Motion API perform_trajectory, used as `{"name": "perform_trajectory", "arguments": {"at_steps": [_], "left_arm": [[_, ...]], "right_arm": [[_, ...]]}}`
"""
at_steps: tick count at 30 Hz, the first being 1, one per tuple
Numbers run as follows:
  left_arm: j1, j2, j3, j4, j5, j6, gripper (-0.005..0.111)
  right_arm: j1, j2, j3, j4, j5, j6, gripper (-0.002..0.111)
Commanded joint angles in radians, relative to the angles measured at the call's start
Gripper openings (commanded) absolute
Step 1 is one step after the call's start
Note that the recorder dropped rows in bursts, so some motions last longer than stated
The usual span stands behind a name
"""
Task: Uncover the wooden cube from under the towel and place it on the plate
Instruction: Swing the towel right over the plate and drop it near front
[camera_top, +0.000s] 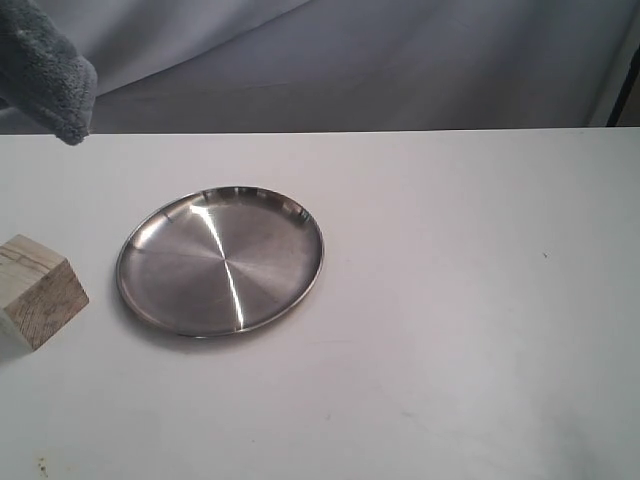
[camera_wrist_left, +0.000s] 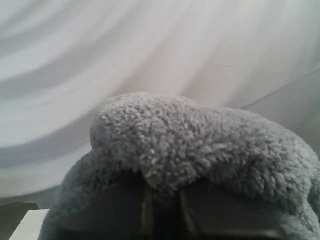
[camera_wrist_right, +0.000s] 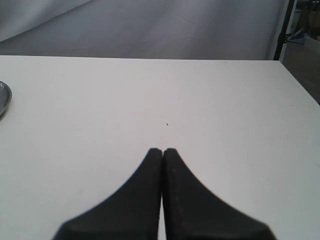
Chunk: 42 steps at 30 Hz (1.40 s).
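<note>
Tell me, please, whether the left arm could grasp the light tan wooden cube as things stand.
Probably not yet: the left gripper is shut on the fluffy grey-blue towel, held aloft. The cube lies uncovered beside the round steel plate.

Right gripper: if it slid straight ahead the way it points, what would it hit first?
Nothing, as far as shown: the shut right gripper faces bare table, the plate lies off to the side. Further on, perhaps the grey backdrop.
</note>
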Motion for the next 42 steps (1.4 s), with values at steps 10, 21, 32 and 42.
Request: {"name": "perform_trajectory", "arguments": {"at_steps": [10, 21, 32, 42], "left_arm": [[-0.001, 0.212, -0.001, -0.009, -0.229, -0.008, 0.000], [-0.064, 0.125, 0.001, -0.014, 0.142, 0.205, 0.000], [-0.280, -0.112, 0.002, -0.360, 0.624, 0.433, 0.000], [-0.285, -0.166, 0.318, -0.581, 0.505, 0.510, 0.000]], "right_arm": [[0.003, -0.007, 0.003, 0.003, -0.003, 0.002, 0.000], [0.003, -0.007, 0.003, 0.003, -0.003, 0.002, 0.000], [0.003, -0.007, 0.003, 0.003, -0.003, 0.002, 0.000], [0.003, -0.007, 0.003, 0.003, -0.003, 0.002, 0.000]]}}
